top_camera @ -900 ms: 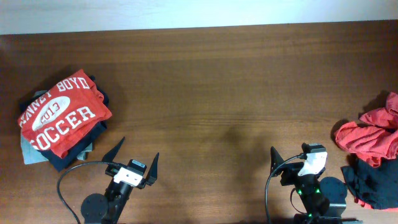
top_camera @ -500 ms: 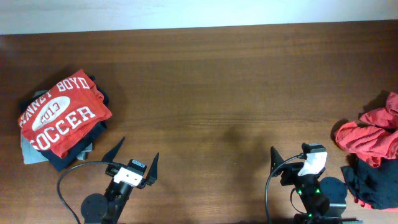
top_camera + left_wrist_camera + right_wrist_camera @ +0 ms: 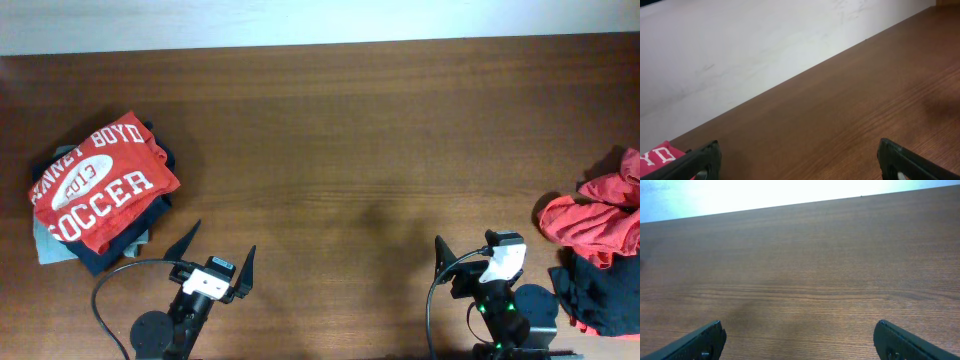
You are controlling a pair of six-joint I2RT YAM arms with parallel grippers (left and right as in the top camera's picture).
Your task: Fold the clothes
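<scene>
Surface (image 3: 340, 140): dark brown wood, grain running left to right, with a pale wall (image 3: 300, 20) along its far edge.
Folded stack: at the left end of the surface lies a red tee (image 3: 100, 180) with white "SOCCER" print, face up on top of the other pieces.
Under the tee: a navy piece (image 3: 110, 255) sticks out at the near and far sides, and a grey-blue piece (image 3: 45, 245) peeks out at the near left corner.
Unfolded clothes: at the right edge a crumpled red garment (image 3: 595, 220) lies bunched up. A dark garment (image 3: 600, 295) sits just in front of it, touching it and partly cut off by the frame, and it may be navy or black.
Left fingers (image 3: 702, 157): spread wide and holding nothing, well above the near side of the surface and pointing towards the wall. They are near the folded stack but apart from it. In the wrist view a corner of the red tee shows just behind the left-hand finger.
Right fingers (image 3: 705, 337): also spread wide and holding nothing, near the front edge, left of the unfolded clothes and not touching them.
Between the fingers: in each wrist view wood grain fills the span between the two tips.
Cable (image 3: 105, 290): a black loop curves from the left arm's wrist round to its base, in front of the folded stack.
Green light (image 3: 482, 308): glows on the right arm, behind the wrist.
</scene>
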